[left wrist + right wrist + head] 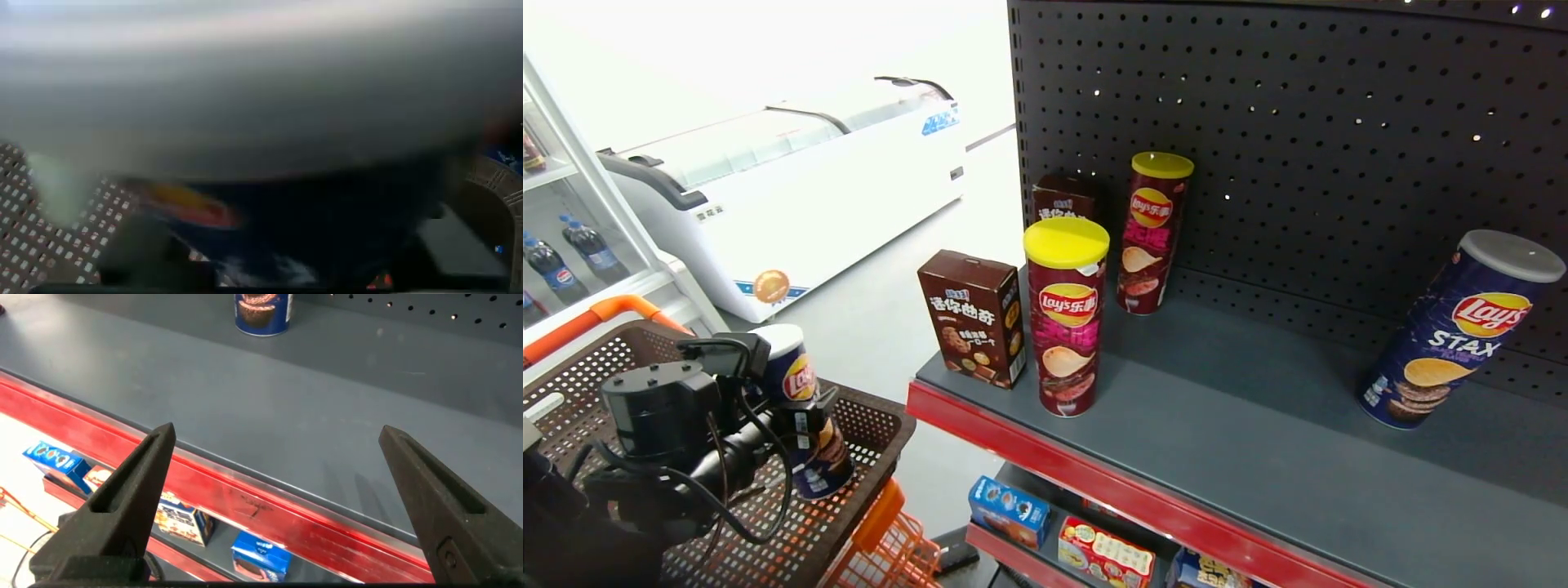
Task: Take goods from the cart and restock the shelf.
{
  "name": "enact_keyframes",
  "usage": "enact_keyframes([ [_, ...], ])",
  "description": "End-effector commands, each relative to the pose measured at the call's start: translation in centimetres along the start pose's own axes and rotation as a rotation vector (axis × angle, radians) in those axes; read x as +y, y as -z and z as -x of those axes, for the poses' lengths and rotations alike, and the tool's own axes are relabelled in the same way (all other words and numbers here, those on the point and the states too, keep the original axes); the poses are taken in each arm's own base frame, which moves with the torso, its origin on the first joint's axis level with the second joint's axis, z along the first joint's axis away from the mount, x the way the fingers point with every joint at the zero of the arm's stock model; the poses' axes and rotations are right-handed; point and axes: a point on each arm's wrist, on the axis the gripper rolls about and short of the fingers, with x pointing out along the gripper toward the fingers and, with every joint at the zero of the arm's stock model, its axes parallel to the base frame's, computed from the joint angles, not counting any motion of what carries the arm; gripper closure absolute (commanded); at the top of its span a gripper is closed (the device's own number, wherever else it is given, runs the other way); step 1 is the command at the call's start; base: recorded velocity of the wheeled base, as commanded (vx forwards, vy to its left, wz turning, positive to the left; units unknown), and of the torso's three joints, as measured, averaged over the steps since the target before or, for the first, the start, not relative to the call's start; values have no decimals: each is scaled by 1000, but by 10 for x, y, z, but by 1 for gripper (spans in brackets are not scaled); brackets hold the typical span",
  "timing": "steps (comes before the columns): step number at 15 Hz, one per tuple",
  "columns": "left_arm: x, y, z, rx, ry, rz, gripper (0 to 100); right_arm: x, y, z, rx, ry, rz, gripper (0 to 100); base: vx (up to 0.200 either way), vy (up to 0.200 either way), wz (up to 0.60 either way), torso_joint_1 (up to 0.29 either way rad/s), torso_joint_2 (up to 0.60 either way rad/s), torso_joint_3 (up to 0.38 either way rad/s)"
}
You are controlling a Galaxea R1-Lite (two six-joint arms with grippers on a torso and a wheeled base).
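My left gripper [810, 406] is closing on a dark blue chips can [796, 371] with a white lid, which stands upright in the brown cart basket [870, 429]. In the left wrist view that can [270, 237] sits right up against the camera. The grey shelf [1241, 425] carries two red chips cans [1067, 318] with yellow lids, two brown boxes [974, 317] and another blue can [1454, 335] standing upright. My right gripper [278, 523] is open and holds nothing, hovering off the shelf's red front edge [245, 498], with that blue can's base [263, 312] farther in.
The cart has an orange handle [605, 314] and stands left of the shelf. A white chest freezer [792, 196] lies behind it. Boxed goods [1013, 506] fill the lower shelf. Open grey board lies between the red cans and the blue can.
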Motion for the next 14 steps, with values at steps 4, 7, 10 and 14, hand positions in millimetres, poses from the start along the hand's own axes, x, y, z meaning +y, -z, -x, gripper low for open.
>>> enact_keyframes([
  [4,-2,-1,1,-5,6,-1,100,0,0,0,0,0,1,0,0,0,0,0,0,0],
  [7,-7,-18,23,-72,51,9,100,0,0,0,0,0,1,0,0,0,0,0,0,0],
  [10,-10,-32,50,-91,89,-3,100,0,0,0,0,0,1,0,0,0,0,0,0,0],
  [14,-24,-51,76,-173,195,-7,100,0,0,0,0,0,1,0,0,0,0,0,0,0],
])
